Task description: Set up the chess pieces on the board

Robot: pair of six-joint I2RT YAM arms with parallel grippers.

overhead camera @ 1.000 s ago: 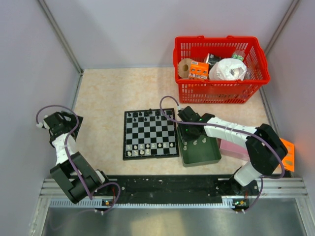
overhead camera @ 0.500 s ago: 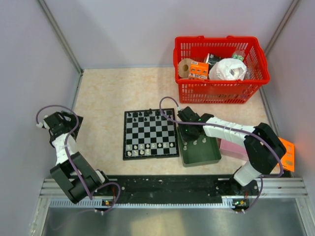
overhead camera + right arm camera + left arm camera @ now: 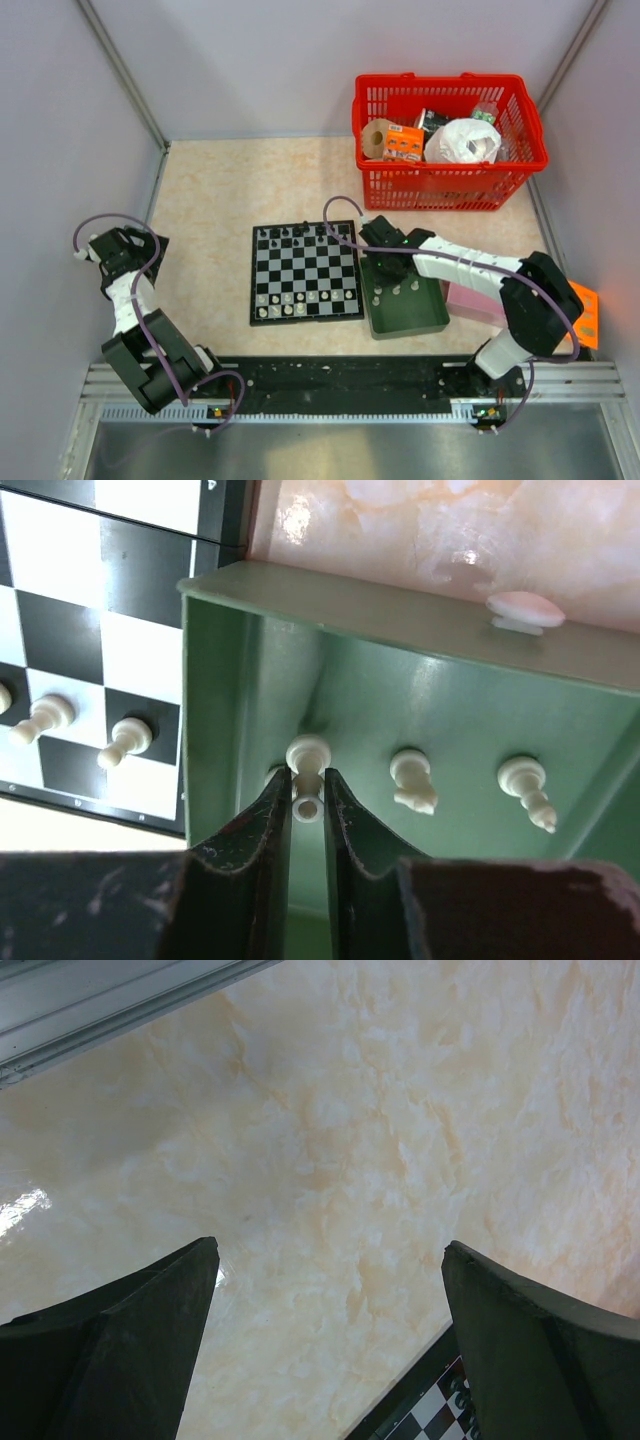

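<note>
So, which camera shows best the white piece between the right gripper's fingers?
The right wrist view: the white piece stands large and sharp, pinched by the right gripper, inside the green tray. In the top external view it shows only small. The left wrist view shows only table and a board corner.

White shells and black joints on left arm and right arm; purple cables loop; right gripper has black, scuffed fingers.

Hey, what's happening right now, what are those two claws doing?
Left gripper open, over beige marbled tabletop. Right gripper closed on small whitish chess piece inside dark green tray. Two more whitish pieces beside it, apart.
</note>
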